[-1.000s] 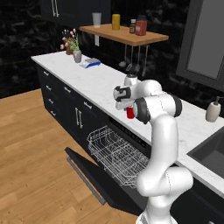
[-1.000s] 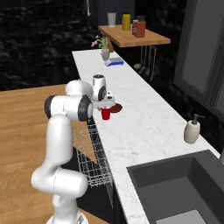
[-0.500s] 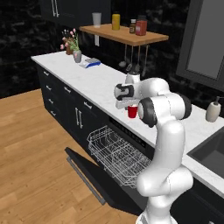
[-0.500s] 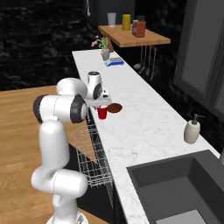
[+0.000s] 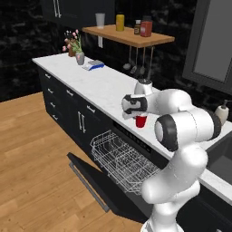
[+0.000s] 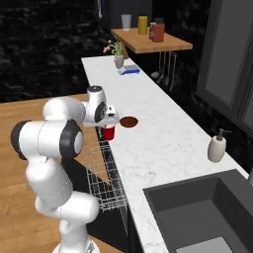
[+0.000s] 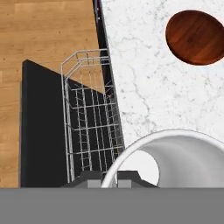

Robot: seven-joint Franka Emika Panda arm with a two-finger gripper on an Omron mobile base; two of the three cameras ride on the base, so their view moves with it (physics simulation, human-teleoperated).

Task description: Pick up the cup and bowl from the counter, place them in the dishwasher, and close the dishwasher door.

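The cup (image 6: 109, 132) is held up at the counter's (image 6: 153, 133) front edge, bowl (image 6: 128, 122) just beside, rack (image 5: 124, 161) below.

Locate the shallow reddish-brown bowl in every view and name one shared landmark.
Left base view: hidden behind the arm.
Right base view: shallow reddish-brown bowl on the white marble counter, right of the red cup.
Hand view: upper right.
Landmark: white wire rack.

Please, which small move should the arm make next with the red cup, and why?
Probably move sideways over the rack. The gripper looks shut on the white rim of the small red plastic cup, which appears to be held above the white marble counter near its front edge. The white wire rack of the open dishwasher lies just below, so moving sideways should bring the cup over it.
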